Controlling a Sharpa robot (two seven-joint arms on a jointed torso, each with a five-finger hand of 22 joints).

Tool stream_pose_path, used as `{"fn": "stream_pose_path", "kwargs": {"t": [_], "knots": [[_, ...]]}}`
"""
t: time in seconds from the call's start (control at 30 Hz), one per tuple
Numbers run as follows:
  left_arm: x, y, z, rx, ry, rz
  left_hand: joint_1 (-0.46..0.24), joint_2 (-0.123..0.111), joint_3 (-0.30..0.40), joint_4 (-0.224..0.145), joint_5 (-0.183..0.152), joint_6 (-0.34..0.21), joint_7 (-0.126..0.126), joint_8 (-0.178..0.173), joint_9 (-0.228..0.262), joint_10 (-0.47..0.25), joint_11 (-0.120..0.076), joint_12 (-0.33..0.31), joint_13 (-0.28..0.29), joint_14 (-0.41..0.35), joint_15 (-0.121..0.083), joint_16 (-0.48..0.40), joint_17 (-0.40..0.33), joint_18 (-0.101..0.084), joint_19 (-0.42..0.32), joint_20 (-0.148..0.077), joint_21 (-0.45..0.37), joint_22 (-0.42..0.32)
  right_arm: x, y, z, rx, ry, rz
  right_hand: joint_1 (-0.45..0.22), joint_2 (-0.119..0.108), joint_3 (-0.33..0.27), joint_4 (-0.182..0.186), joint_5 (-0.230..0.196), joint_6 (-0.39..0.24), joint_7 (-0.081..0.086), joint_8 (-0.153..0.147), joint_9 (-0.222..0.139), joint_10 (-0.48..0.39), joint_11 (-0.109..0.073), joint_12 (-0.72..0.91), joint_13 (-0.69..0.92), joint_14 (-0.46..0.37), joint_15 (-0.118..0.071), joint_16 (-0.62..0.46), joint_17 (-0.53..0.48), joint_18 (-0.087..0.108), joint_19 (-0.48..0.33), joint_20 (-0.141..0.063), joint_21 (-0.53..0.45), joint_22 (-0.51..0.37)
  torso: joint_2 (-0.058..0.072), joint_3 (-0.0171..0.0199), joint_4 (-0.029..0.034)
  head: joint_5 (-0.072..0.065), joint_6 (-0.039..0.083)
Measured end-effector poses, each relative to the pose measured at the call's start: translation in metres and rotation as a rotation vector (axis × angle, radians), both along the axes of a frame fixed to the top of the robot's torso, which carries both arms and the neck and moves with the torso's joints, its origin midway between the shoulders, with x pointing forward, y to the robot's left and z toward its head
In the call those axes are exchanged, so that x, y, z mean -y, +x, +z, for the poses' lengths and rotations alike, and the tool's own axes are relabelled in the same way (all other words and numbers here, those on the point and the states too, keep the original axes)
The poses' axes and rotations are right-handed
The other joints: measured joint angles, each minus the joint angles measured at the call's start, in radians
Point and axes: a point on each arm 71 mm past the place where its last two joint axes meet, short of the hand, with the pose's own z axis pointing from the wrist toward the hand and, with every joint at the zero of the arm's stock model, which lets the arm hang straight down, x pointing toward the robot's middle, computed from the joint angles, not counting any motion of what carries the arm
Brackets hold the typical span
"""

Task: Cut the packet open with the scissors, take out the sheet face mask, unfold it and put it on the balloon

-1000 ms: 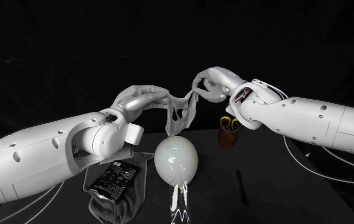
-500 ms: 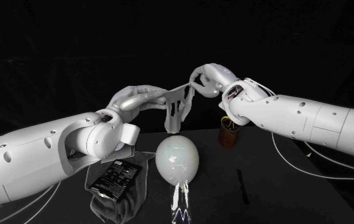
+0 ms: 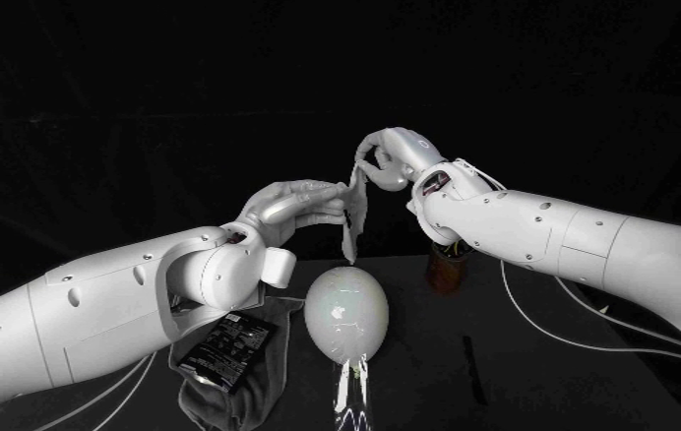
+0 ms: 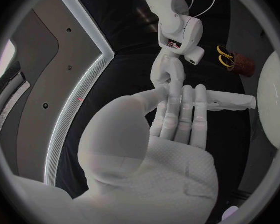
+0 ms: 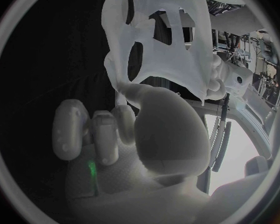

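The white sheet mask (image 3: pixel 352 213) hangs in the air above the balloon (image 3: pixel 345 313), turned edge-on between both hands. My right hand (image 3: pixel 386 155) pinches its top edge; in the right wrist view the mask (image 5: pixel 171 40) spreads with its eye holes showing above the thumb of that hand (image 5: pixel 155 119). At the mask's side, my left hand (image 3: pixel 301 205) holds it with straightened fingers (image 4: pixel 180 109), a strip of mask (image 4: pixel 230 101) reaching past them. The pale oval balloon sits on a clear stand. The black packet (image 3: pixel 224 344) lies on a grey cloth (image 3: pixel 213 401) at the front left.
A brown cup (image 3: pixel 447 266) with yellow-handled scissors (image 4: pixel 226 57) stands right of the balloon, partly behind my right arm. White cables trail over the table at the right. A thin dark stick (image 3: pixel 474 367) lies at the front right.
Both hands have come closer together. The mask, stretched wide between them before, now hangs narrow and edge-on above the balloon.
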Motion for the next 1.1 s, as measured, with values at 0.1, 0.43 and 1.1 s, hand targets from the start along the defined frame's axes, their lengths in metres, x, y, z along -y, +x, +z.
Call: {"fn": "stream_pose_path", "kwargs": {"t": [0.1,0.43,1.1], "knots": [[0.002,0.005,-0.004,-0.013,-0.007,0.01,0.0,0.0,0.0,0.0,0.0,0.0,0.0,-0.001,0.0,0.0,0.0,-0.004,0.0,0.002,0.001,-0.004,-0.005,0.005,0.0,0.0,0.0,0.0,-0.004,0.0,0.001,0.038,-0.034,0.029,0.0,0.0,-0.013,0.002,0.0,0.0,0.0,0.001,-0.003,-0.003,0.003,0.0,0.0,0.0,0.0,0.0,0.0,0.0,-0.003,0.0,-0.003,0.0,0.001,-0.0007,-0.0004,0.003,0.001],[0.008,0.014,-0.008,-0.041,-0.022,0.017,0.0,0.0,0.0,0.0,0.0,0.0,0.0,-0.004,0.001,0.0,0.0,-0.007,-0.002,0.002,0.001,-0.012,-0.013,0.005,0.0,0.0,-0.008,-0.003,-0.014,-0.003,0.004,0.177,-0.153,0.095,0.003,0.003,-0.019,0.002,0.0,-0.002,0.001,0.008,-0.006,-0.003,0.003,0.0,0.0,0.0,0.0,-0.001,0.0,0.0,-0.003,0.0,0.002,0.0,0.0,0.0007,-0.0022,0.005,0.0],[0.015,0.009,-0.013,-0.068,0.03,-0.084,0.015,-0.043,-0.062,-0.025,0.001,-0.003,0.029,-0.135,0.211,-0.069,0.032,-0.076,-0.045,-0.038,0.033,-0.05,-0.06,0.004,-0.011,0.025,-0.053,-0.028,-0.016,-0.005,0.012,0.328,-0.163,0.101,0.005,0.005,-0.024,0.002,0.0,-0.002,-0.001,0.008,-0.006,-0.001,0.005,0.0,0.0,0.0,0.0,0.0,0.0,0.0,-0.003,0.0,0.008,0.0,0.0,0.0007,-0.0022,-0.001,0.004]]}}
